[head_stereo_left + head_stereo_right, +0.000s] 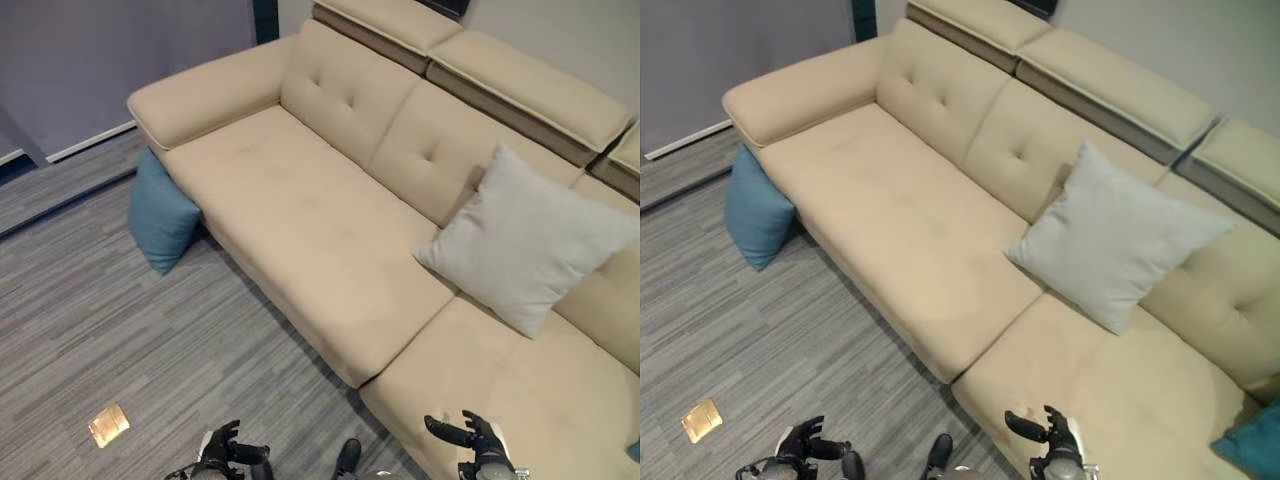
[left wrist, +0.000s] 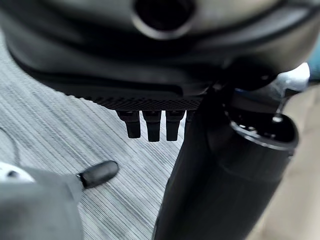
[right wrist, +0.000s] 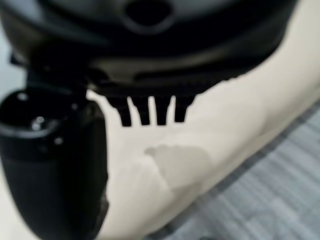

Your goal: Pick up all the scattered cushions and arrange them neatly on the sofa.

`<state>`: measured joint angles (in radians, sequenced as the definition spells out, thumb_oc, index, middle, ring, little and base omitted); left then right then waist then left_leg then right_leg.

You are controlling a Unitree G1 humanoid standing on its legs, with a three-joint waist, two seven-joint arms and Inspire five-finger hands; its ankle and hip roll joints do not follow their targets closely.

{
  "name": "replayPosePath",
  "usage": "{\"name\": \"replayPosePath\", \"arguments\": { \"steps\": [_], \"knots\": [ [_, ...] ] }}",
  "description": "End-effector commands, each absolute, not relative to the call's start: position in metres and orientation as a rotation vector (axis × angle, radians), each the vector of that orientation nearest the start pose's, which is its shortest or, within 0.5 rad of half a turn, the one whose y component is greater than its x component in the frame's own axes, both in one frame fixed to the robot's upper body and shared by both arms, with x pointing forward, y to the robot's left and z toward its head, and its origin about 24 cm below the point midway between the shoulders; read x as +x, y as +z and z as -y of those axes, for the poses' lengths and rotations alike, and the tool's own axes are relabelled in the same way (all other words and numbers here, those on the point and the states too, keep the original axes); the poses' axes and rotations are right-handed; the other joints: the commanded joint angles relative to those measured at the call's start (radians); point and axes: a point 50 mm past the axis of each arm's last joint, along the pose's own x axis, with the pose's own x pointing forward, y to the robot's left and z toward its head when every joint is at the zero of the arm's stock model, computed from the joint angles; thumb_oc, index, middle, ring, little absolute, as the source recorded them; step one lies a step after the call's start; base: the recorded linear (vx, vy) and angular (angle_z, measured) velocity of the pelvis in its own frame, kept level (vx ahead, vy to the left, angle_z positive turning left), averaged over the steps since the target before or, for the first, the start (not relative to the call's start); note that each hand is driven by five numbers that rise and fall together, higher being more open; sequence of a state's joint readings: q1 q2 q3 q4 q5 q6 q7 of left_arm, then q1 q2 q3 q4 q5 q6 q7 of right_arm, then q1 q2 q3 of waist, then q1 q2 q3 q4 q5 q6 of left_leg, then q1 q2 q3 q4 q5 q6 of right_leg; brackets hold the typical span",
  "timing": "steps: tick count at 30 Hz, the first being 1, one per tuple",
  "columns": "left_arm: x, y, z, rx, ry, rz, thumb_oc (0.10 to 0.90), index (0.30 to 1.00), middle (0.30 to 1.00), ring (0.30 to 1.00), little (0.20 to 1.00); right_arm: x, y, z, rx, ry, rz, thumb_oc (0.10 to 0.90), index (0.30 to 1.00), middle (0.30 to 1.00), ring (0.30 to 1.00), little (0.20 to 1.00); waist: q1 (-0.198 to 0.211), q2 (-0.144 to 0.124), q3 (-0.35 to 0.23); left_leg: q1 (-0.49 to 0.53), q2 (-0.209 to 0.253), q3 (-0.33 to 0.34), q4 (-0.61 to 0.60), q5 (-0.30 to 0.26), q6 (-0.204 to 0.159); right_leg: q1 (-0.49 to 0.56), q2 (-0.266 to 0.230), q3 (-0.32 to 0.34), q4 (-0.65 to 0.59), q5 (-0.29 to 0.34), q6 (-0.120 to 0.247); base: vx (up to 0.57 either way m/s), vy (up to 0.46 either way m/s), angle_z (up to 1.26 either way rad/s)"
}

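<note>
A light grey cushion [image 1: 525,240] leans upright against the backrest of the beige sofa [image 1: 300,210], near the corner where the seats meet. On the carpet, a blue cushion [image 1: 160,212] rests against the sofa's left end below the armrest. The edge of a teal cushion [image 1: 1252,445] lies on the seat at the far right. My left hand [image 1: 222,448] hangs low over the floor, open and holding nothing, its fingers [image 2: 150,125] straight. My right hand [image 1: 478,436] is open above the front of the right seat, with its fingers [image 3: 150,112] empty.
A brass floor plate [image 1: 108,424] is set into the grey striped carpet [image 1: 120,330] to my left. A grey wall panel [image 1: 90,60] stands behind the sofa's left armrest [image 1: 200,95]. The long left seat has nothing on it.
</note>
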<state>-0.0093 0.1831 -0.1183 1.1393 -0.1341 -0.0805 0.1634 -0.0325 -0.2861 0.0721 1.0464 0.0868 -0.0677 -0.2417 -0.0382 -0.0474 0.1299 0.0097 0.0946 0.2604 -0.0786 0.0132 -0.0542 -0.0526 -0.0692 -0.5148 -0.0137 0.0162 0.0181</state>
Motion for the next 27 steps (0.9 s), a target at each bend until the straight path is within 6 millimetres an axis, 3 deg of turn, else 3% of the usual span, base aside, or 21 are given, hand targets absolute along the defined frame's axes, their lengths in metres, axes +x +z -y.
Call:
{"name": "replayPosePath", "arguments": {
  "steps": [1,3,6,9,12,14,16,18,20,22,26,27],
  "knots": [
    [0.118,-0.144,-0.252,0.285,0.288,-1.008,0.8,0.9,0.9,0.9,0.9,0.171,-0.117,0.256,-0.373,-0.31,-0.813,0.8,0.9,0.9,0.9,0.9,0.036,-0.055,-0.023,-0.065,-0.091,-0.084,0.027,-0.037,0.031,0.049,-0.08,0.151,0.063,-0.051,0.115,0.12,0.235,0.7],
    [0.121,-0.141,-0.261,0.313,0.306,-1.0,0.8,0.9,0.9,0.9,0.9,0.175,-0.117,0.25,-0.354,-0.294,-0.796,0.8,0.9,0.9,0.9,0.9,0.02,-0.053,-0.017,-0.05,-0.117,-0.15,0.009,-0.035,0.045,-0.001,-0.042,0.284,0.134,-0.064,0.105,0.12,0.168,1.01],
    [0.126,-0.137,-0.265,0.304,0.332,-0.978,0.8,0.9,0.9,0.9,0.9,0.178,-0.116,0.246,-0.367,-0.264,-0.797,0.8,0.9,0.9,0.9,0.9,0.011,-0.042,-0.011,-0.037,-0.141,-0.223,-0.002,-0.029,0.048,-0.062,0.027,0.407,0.117,-0.054,0.102,0.16,0.073,1.14],
    [0.132,-0.135,-0.266,0.292,0.343,-0.953,0.8,0.9,0.9,0.9,0.9,0.178,-0.118,0.242,-0.383,-0.229,-0.804,0.8,0.9,0.9,0.9,0.9,0.003,-0.037,0.013,-0.015,-0.165,-0.315,0.0,-0.031,0.044,-0.104,0.05,0.417,0.12,-0.037,0.104,0.17,-0.013,0.98],
    [0.127,-0.136,-0.268,0.251,0.382,-0.953,0.8,0.9,0.9,0.9,0.9,0.172,-0.122,0.24,-0.396,-0.202,-0.828,0.8,0.9,0.9,0.9,0.9,0.01,-0.049,0.007,-0.011,-0.184,-0.338,0.043,-0.064,0.04,-0.06,0.035,0.399,0.081,-0.029,0.097,0.15,-0.09,1.25],
    [0.126,-0.134,-0.273,0.186,0.436,-0.938,0.8,0.9,0.9,0.9,0.9,0.175,-0.119,0.241,-0.403,-0.19,-0.805,0.8,0.9,0.9,0.9,0.9,0.021,-0.063,0.022,-0.064,-0.193,-0.311,0.178,-0.11,0.019,-0.018,0.014,0.357,0.055,-0.034,0.086,0.11,-0.153,1.15],
    [0.122,-0.132,-0.28,0.155,0.478,-0.93,0.8,0.9,0.9,0.9,0.9,0.175,-0.119,0.24,-0.435,-0.144,-0.808,0.8,0.9,0.9,0.9,0.9,0.039,-0.08,0.029,-0.146,-0.148,-0.192,0.274,-0.118,0.004,0.032,-0.01,0.298,0.017,-0.043,0.081,0.11,-0.094,1.98],
    [0.121,-0.128,-0.287,0.162,0.483,-0.906,0.8,0.9,0.9,0.9,0.9,0.175,-0.119,0.238,-0.453,-0.121,-0.801,0.8,0.9,0.9,0.9,0.9,0.054,-0.09,0.012,-0.194,-0.108,-0.144,0.211,-0.07,0.013,0.055,-0.005,0.285,-0.013,-0.057,0.087,0.29,0.019,1.65],
    [0.13,-0.118,-0.293,0.16,0.503,-0.832,0.8,0.9,0.9,0.9,0.9,0.174,-0.118,0.233,-0.466,-0.098,-0.789,0.8,0.9,0.9,0.9,0.9,0.084,-0.099,0.009,-0.287,-0.062,-0.123,0.12,0.019,-0.01,0.1,0.005,0.282,-0.028,-0.102,0.089,0.46,0.124,0.38],
    [0.135,-0.115,-0.289,0.159,0.475,-0.8,0.8,0.9,0.9,0.9,0.9,0.174,-0.118,0.228,-0.47,-0.078,-0.779,0.8,0.9,0.9,0.9,0.9,0.093,-0.091,-0.006,-0.255,-0.054,-0.106,0.073,0.056,-0.01,0.139,0.003,0.276,-0.021,-0.121,0.096,0.45,0.23,0.03],
    [0.143,-0.111,-0.285,0.155,0.455,-0.761,0.8,0.9,0.9,0.9,0.9,0.179,-0.117,0.219,-0.477,-0.043,-0.758,0.8,0.9,0.9,0.9,0.9,0.105,-0.097,-0.013,-0.212,-0.086,-0.114,0.081,0.032,0.016,0.127,-0.053,0.288,0.09,-0.12,0.121,0.28,0.225,-0.34],
    [0.147,-0.108,-0.286,0.164,0.447,-0.746,0.8,0.9,0.9,0.9,0.9,0.181,-0.116,0.217,-0.476,-0.033,-0.749,0.8,0.9,0.9,0.9,0.9,0.106,-0.096,-0.008,-0.192,-0.098,-0.112,0.084,0.018,0.028,0.107,-0.075,0.293,0.156,-0.095,0.13,0.21,0.257,-0.77]
  ]
}}
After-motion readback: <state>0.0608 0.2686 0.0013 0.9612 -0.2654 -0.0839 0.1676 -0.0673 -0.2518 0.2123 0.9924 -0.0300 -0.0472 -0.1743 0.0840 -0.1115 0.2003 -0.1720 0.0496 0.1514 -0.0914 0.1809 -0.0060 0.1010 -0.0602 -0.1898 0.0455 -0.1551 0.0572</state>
